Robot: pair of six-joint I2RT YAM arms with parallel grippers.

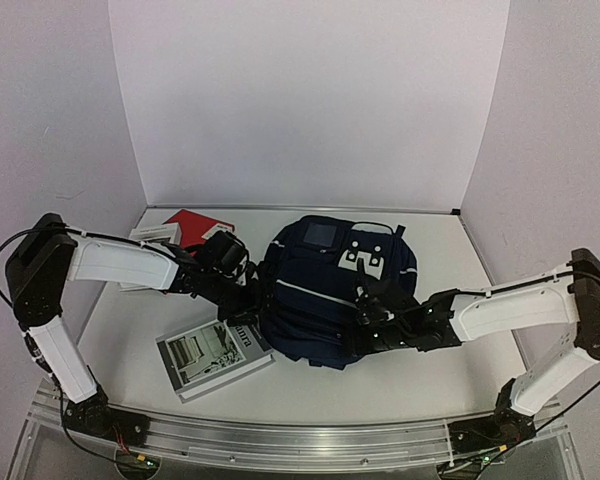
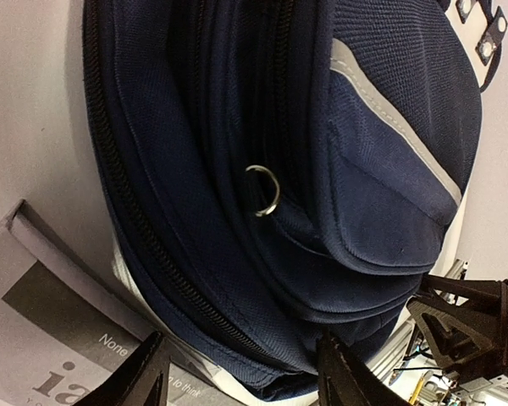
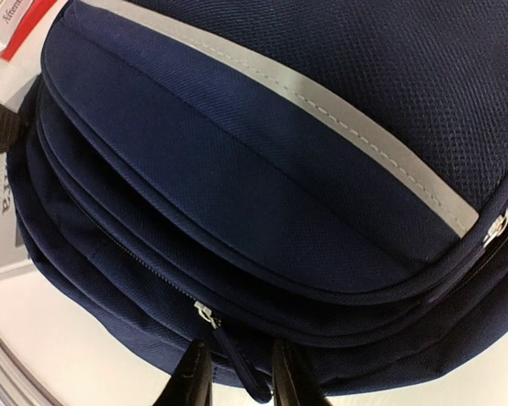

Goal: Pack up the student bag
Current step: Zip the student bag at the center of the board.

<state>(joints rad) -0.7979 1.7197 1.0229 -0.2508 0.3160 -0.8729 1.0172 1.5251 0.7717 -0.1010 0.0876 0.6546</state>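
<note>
— In the middle of the table (image 1: 400, 385), seen from above, how did the student bag (image 1: 325, 300) lie?

— Flat, front face up. Its long axis ran from the lower edge of the frame toward the back wall, leaning a little right at the far end. The rounded end with the curved zips pointed down-frame, toward the arm bases.

— And the left jaws?

— At the bag's left flank, standing apart, with the bag's edge showing between them low in the left wrist view. A grey book (image 1: 215, 360) lay against the bag's lower-left corner.

— The right jaws?

— At the near right end, close together, with a zip pull (image 3: 237, 372) between them. Whether they pinched it, I couldn't tell.

— Anything else?

— A red book (image 1: 195, 225) at upper left.
</note>
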